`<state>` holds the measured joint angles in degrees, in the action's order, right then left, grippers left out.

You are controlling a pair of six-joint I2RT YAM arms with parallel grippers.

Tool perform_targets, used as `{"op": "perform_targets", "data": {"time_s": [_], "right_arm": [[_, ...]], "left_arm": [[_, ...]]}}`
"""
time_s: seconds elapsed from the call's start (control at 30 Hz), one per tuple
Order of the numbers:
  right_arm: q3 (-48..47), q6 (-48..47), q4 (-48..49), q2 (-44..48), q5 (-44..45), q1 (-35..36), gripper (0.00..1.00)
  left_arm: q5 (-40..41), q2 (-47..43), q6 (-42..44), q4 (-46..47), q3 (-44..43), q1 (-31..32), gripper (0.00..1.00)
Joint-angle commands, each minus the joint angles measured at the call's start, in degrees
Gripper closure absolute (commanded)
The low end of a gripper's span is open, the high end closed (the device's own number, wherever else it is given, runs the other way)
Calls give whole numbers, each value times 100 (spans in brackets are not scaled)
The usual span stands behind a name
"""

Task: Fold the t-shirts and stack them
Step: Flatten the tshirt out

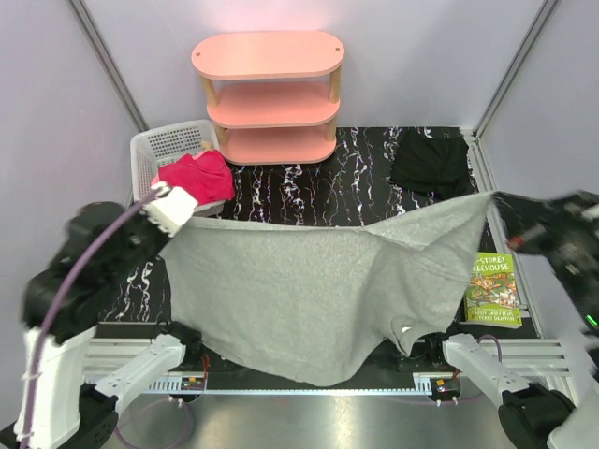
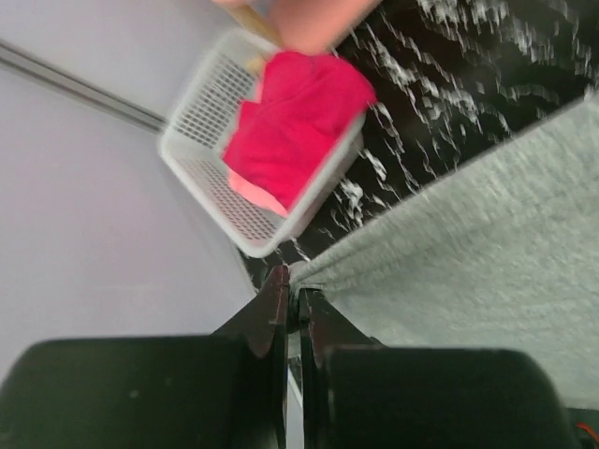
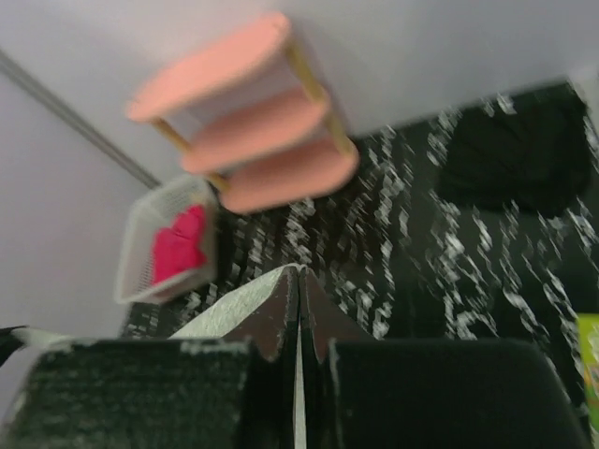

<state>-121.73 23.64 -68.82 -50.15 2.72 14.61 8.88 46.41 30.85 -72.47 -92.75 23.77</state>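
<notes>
Large mid-grey soft-cloth t-shirt [image 1: 318, 290] hangs stretched in the air between both arms, over the near half of the black marbled table [image 1: 309, 192]

The left gripper [image 2: 292, 296] is pinched shut on the shirt's edge at 9 o'clock, and the right gripper [image 3: 299, 277] likewise on its corner at 3 o'clock. The cloth sags toward 6 o'clock, so it seems light, limp and apt to bunch, best taken by corners or hems. The magenta-pink cloth bundle [image 1: 197, 176] lies in the white mesh basket [image 1: 150, 150] at 10 o'clock, the black cloth bundle [image 1: 430, 161] on the table at 2 o'clock
</notes>
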Motion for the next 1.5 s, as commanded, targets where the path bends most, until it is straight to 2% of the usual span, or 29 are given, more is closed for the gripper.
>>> {"op": "perform_targets", "data": {"time_s": [0.0, 0.03, 0.13, 0.23, 0.37, 0.53, 0.77, 0.87, 0.93, 1.0, 1.27, 1.4, 1.47], "right_arm": [[1935, 53, 517, -206, 1361, -29, 100], [2299, 79, 718, -223, 1424, -20, 100], [3321, 167, 1457, -398, 1556, -20, 100], [3752, 150, 1950, -793, 1643, -20, 100], [3867, 36, 2424, -1478, 1854, -20, 100], [3929, -35, 2830, -2006, 1890, -63, 100], [3859, -8, 3295, -2727, 1434, -494, 100], [3780, 35, 3313, -2904, 1293, -617, 100], [3788, 88, 3322, -2869, 1240, -626, 100], [3841, 132, 3340, -2825, 1187, -626, 100], [4008, 176, 3357, -2711, 1161, -626, 100], [4026, 194, 3348, -2570, 1099, -626, 100], [4026, 194, 3340, -2509, 1073, -626, 100]], "left_arm": [[52, 78, 176, 1312, 1670, -30, 100], [26, 131, 193, 1749, 2194, -30, 100], [122, 552, 272, 2402, 2943, -56, 100], [166, 1280, 448, 3193, 3219, -293, 100], [96, 2597, 501, 3722, 2947, -575, 100], [149, 3514, 518, 4073, 2482, -654, 100], [237, 4559, 501, 4153, 1761, -830, 100], [228, 4815, 483, 4144, 1559, -909, 100], [-52, 4790, 387, 3987, 1444, -874, 100], [-377, 4711, 141, 3881, 1313, -639, 100], [-352, 4719, -132, 3582, 1329, 803, 100], [-327, 5043, -281, 3643, 1163, 805, 100], [-308, 5237, -255, 3661, 997, 595, 100]]}}
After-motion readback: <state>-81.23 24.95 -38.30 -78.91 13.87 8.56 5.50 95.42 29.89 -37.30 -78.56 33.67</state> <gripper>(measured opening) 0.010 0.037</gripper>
